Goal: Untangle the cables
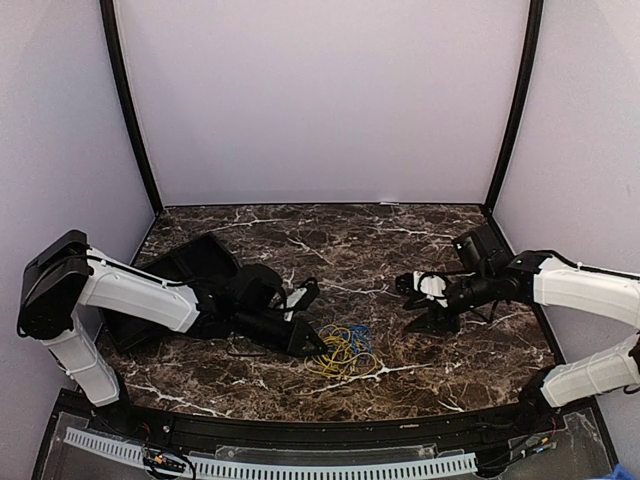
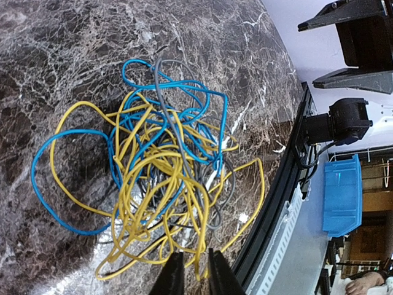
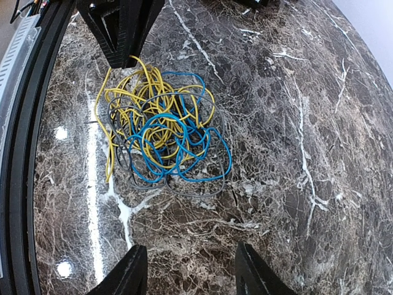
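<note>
The left gripper (image 2: 195, 258) is almost closed round a yellow strand at 9 o'clock of the cables (image 1: 342, 352); I cannot tell if it pinches. The right gripper (image 3: 190, 247) hangs spread, empty, at 2 o'clock. One heap at the table's (image 1: 400, 240) 6 o'clock; nothing is free.

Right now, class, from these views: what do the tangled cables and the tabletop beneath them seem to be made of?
Cables: thin wire in smooth, plastic-looking insulation, yellow, blue and grey; they bend in loose loops. Tabletop: polished dark marble or a marble-look laminate; white veins and glossy bright reflections leave that open.
</note>
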Action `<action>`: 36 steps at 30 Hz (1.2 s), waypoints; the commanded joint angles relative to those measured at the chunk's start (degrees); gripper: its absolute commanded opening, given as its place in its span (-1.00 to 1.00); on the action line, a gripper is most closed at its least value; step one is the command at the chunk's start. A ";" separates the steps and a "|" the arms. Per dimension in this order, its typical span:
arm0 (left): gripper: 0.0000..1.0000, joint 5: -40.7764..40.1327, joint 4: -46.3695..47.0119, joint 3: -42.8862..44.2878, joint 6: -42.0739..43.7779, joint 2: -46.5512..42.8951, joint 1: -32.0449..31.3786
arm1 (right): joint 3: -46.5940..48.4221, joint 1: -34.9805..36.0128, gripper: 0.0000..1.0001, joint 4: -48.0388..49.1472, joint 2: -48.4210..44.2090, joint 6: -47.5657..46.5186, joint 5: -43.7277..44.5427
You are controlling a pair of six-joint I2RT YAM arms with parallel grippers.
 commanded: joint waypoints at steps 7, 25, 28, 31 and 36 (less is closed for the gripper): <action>-1.00 -1.15 0.57 2.42 1.39 -3.28 -0.31 | 7.03 0.37 0.02 0.81 3.53 -0.97 -4.95; -1.00 -6.18 -8.88 5.47 8.24 -13.52 -0.50 | 17.44 8.05 0.05 18.85 20.22 16.06 -15.71; -1.00 -6.37 -9.25 5.44 8.32 -14.26 -0.57 | 18.50 9.53 0.06 18.87 22.98 16.90 -18.63; -1.00 -6.94 -9.20 4.96 8.40 -15.10 -0.64 | 19.24 11.12 0.07 18.51 25.17 16.96 -19.80; -1.00 -7.26 -8.87 4.01 8.29 -16.84 -0.62 | 20.43 12.34 0.04 19.73 29.02 19.08 -20.44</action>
